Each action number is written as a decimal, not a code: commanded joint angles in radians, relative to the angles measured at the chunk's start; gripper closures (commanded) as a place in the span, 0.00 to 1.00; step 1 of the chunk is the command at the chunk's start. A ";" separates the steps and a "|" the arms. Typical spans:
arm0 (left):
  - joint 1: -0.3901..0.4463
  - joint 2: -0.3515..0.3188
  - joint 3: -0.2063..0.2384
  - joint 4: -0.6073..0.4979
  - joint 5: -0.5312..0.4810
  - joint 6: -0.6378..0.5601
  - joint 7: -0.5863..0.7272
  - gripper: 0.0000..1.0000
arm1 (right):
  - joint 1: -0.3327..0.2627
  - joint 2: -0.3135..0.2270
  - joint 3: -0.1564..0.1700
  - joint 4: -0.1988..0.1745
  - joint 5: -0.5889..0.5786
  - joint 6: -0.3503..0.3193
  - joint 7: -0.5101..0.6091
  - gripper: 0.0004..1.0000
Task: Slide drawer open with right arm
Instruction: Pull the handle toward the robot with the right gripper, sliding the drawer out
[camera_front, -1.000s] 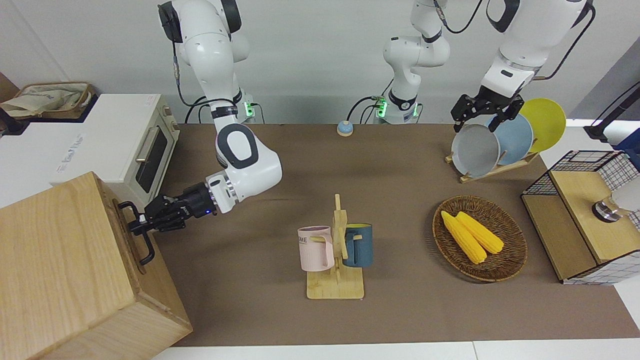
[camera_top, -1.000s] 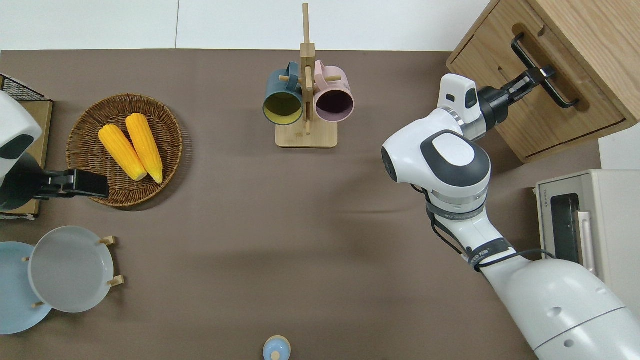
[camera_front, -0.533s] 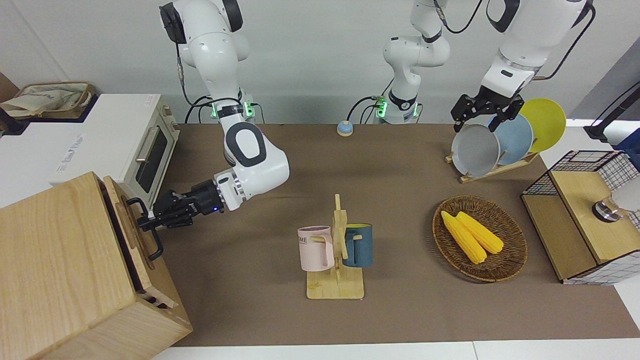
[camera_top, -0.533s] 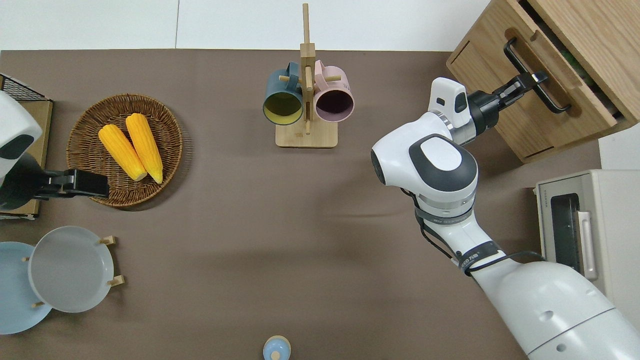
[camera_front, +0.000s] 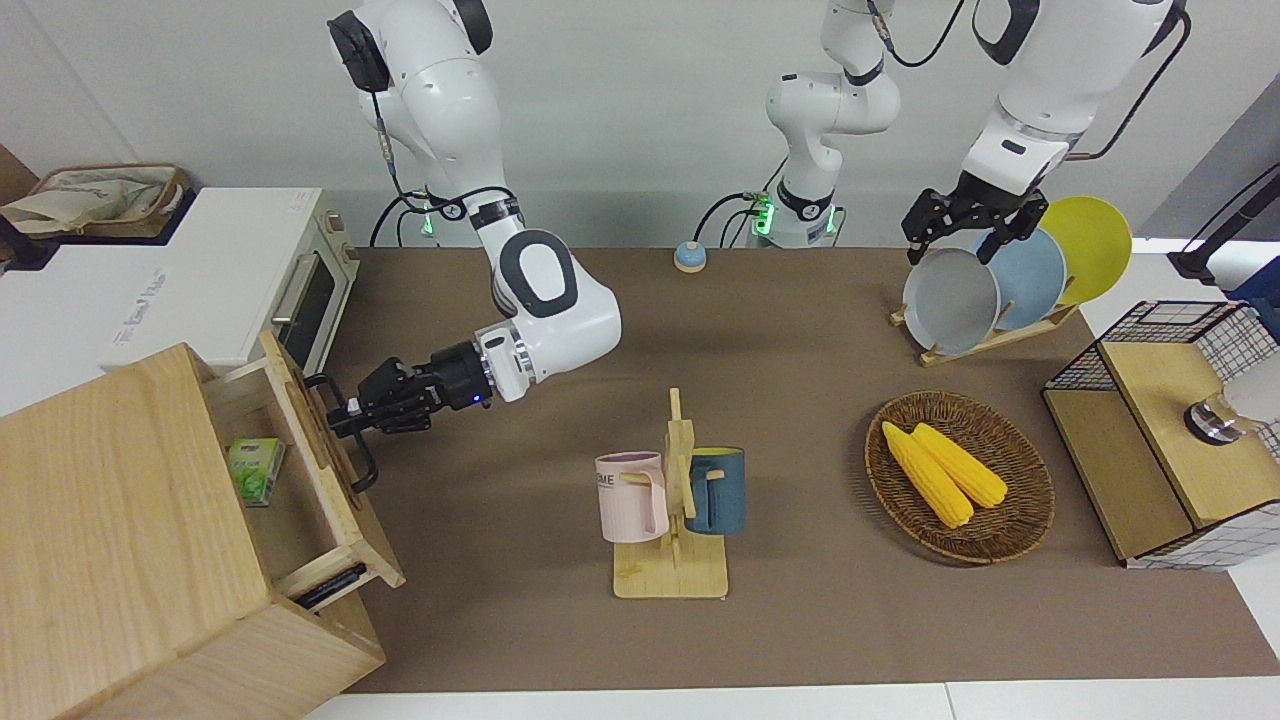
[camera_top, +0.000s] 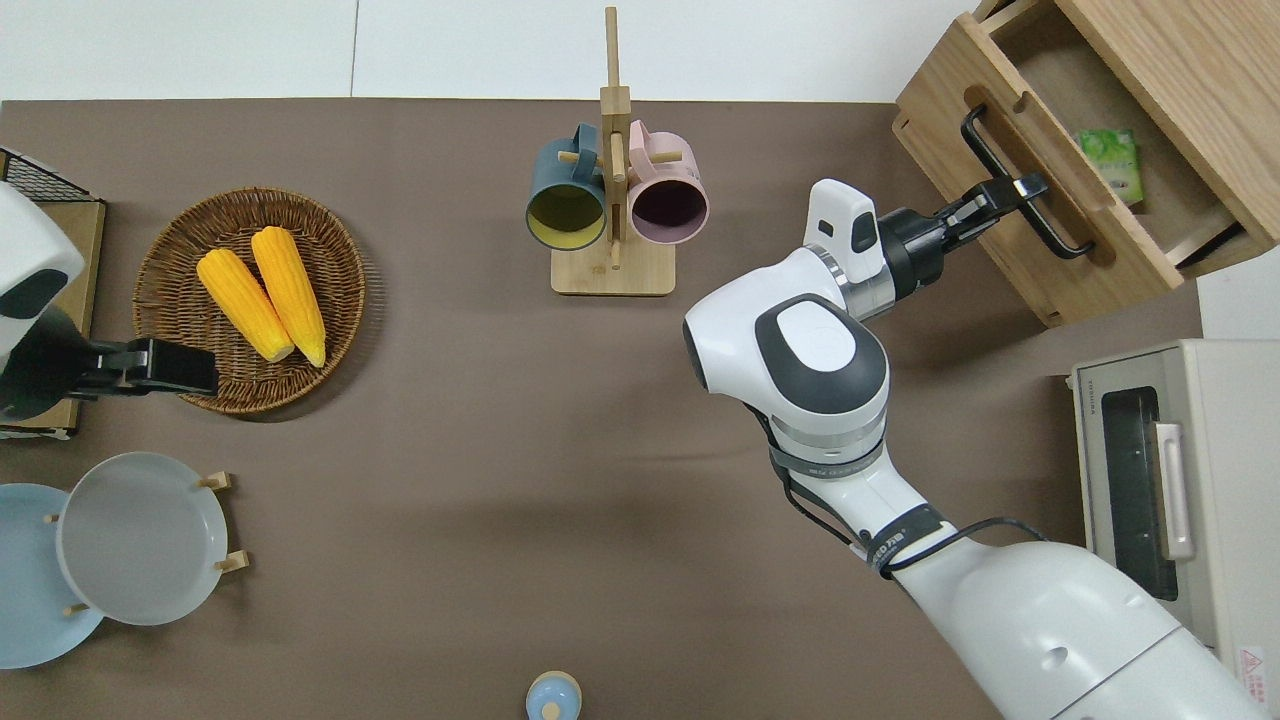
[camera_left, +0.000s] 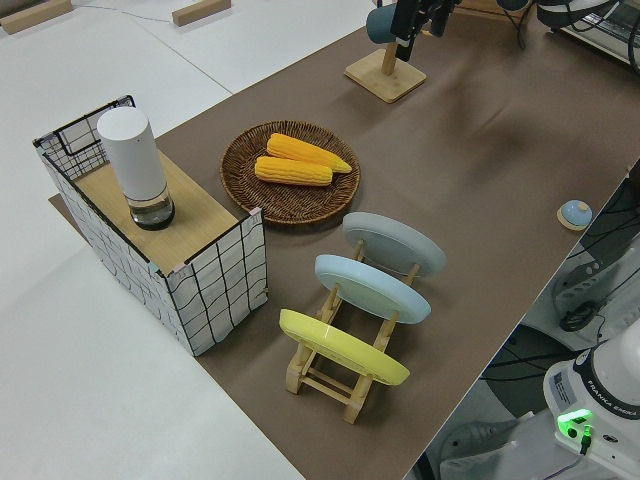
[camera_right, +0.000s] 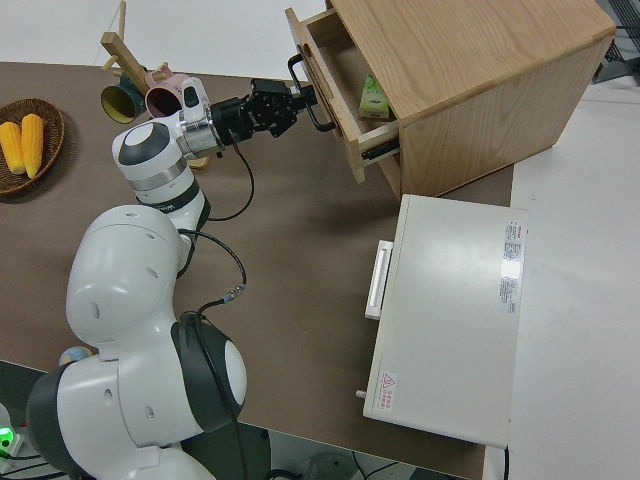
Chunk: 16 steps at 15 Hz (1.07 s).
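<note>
Drawer (camera_top: 1090, 190) drawn partway out of cabinet (camera_top: 1190, 80), green packet (camera_top: 1108, 160) inside | right gripper (camera_top: 1010, 192) jaws clamped mid-handle (camera_top: 1020, 185), bar crosswise to pull line | left arm parked.

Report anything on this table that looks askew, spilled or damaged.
Nothing stands out. The drawer is partly out of the cabinet with the right tool shut on its handle, and a small green pack lies inside.
</note>
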 joint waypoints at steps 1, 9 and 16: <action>-0.002 -0.008 0.003 0.002 0.013 -0.013 0.001 0.00 | -0.008 0.002 0.051 0.023 0.031 -0.046 -0.061 0.95; -0.002 -0.008 0.003 0.002 0.013 -0.014 0.001 0.00 | 0.013 0.004 0.169 0.043 0.094 -0.211 -0.061 0.98; -0.002 -0.008 0.003 0.002 0.013 -0.013 0.001 0.00 | 0.024 0.016 0.284 0.071 0.114 -0.337 -0.061 1.00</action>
